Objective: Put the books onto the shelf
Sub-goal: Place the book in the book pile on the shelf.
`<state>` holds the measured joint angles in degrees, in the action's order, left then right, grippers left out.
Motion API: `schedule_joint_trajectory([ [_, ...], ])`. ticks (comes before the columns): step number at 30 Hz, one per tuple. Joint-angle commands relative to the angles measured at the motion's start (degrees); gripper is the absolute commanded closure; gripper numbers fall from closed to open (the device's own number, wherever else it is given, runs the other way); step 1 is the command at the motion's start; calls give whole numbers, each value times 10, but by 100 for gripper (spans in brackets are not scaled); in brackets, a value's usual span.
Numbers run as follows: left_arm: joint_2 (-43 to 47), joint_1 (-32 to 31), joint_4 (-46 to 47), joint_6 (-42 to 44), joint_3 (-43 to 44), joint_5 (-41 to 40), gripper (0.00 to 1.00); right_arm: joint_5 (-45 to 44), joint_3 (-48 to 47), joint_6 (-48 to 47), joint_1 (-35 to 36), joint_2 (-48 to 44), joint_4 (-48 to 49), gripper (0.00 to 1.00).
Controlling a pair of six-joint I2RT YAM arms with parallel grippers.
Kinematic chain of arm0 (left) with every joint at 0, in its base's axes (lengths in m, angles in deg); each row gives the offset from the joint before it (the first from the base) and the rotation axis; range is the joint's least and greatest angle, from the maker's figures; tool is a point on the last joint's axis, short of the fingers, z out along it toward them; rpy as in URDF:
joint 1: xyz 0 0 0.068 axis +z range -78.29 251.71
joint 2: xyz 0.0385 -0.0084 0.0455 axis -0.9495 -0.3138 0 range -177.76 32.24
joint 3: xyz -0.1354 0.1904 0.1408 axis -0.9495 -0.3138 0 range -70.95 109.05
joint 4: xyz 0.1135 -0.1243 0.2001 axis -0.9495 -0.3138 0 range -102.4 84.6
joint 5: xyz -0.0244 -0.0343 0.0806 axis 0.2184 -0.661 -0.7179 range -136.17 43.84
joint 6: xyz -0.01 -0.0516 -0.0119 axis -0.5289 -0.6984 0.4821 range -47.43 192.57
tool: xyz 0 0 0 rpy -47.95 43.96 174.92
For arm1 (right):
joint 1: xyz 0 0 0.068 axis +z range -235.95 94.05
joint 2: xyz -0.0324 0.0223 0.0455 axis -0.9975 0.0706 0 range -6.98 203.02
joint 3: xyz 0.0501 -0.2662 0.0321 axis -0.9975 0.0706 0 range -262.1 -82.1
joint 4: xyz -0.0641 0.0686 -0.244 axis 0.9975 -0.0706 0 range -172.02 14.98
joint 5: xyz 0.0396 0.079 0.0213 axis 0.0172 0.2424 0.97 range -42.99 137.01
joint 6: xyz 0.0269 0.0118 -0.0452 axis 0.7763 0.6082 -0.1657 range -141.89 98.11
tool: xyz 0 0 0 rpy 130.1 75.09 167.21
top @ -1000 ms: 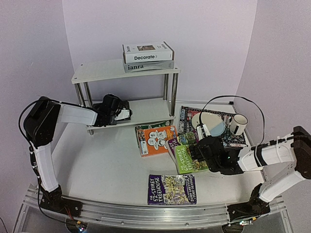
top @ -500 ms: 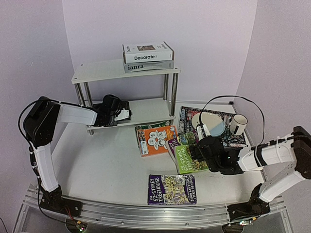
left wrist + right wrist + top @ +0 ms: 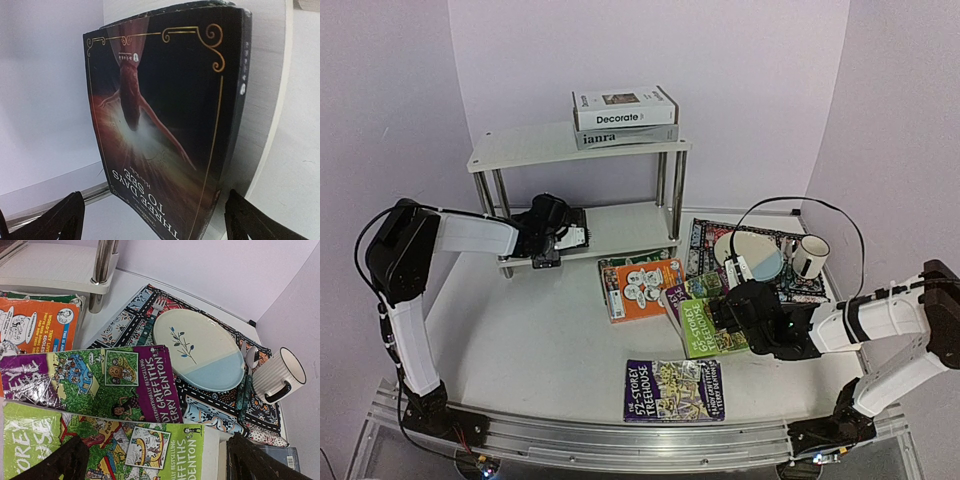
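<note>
Left end effector [image 3: 152, 210] stands with jaws wide apart, gripping nothing, the dark "Three Days to See" book [image 3: 165, 115] lying flat between them at the left of the shelf's [image 3: 520, 150] lower tier. Right end effector [image 3: 152, 445], equally wide and empty, hovers over the green Treehouse paperback [image 3: 100, 450] on the tabletop [image 3: 540, 340], right of centre. That paperback looks light, thin, floppy and probably slick-covered, so a pinch across a free edge near the spine seems safest.
</note>
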<state>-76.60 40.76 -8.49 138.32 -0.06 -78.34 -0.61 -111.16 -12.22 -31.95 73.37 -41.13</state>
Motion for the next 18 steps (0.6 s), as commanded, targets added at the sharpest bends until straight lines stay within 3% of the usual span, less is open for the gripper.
schedule_joint_trajectory([
  [1, 29, 3, -37, -13, 22, 0, 3, -12, -5, 4, -3, 1, -8, 2],
  [6, 35, 3, -44, -24, 30, 3, 10, -12, -6, 4, -3, 3, -10, 2],
  [15, 53, 2, -65, -33, 30, 9, 11, -11, -7, 4, -2, 4, -11, 2],
  [18, 50, 3, -67, -33, 33, 11, 17, -9, -9, 4, -3, 7, -12, 2],
])
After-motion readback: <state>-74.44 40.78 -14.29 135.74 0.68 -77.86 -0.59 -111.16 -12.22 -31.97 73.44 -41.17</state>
